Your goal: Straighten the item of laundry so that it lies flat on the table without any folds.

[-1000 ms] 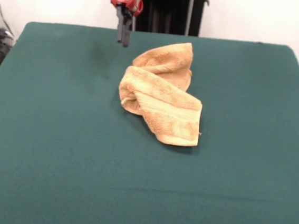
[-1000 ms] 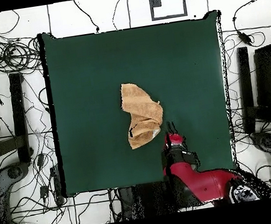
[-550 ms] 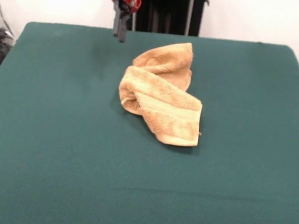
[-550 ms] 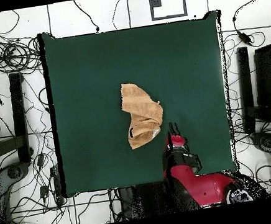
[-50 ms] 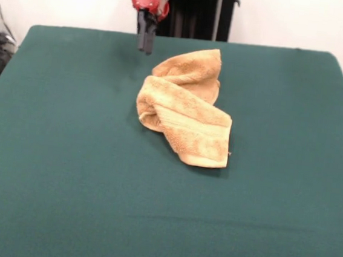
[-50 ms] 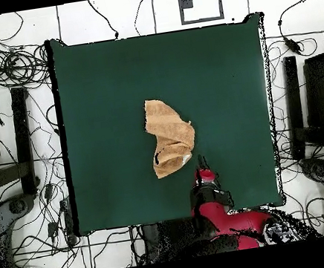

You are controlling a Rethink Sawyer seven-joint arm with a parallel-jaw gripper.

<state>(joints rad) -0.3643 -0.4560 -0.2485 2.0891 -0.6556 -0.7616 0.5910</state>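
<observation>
- Since half a second ago the gripper (image 5: 145, 46) has shifted sideways toward the towel (image 5: 185, 105) and dropped a little; the towel has not moved.
- Its two dark fingers point straight down, pressed close together, holding nothing.
- It hangs just beside the towel's far end, not touching it.
- Near the middle of the green table (image 5: 64, 173), the tan-orange towel lies crumpled, folded over itself.
- From overhead, the gripper (image 6: 202, 161) sits just off the towel's (image 6: 170, 145) corner nearest the robot.

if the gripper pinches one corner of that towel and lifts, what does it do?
The towel likely drapes limp: it already lies folded over itself in soft rolls. Its thick terry pile probably grips well, and may drag on the cloth-covered table rather than slide.
</observation>
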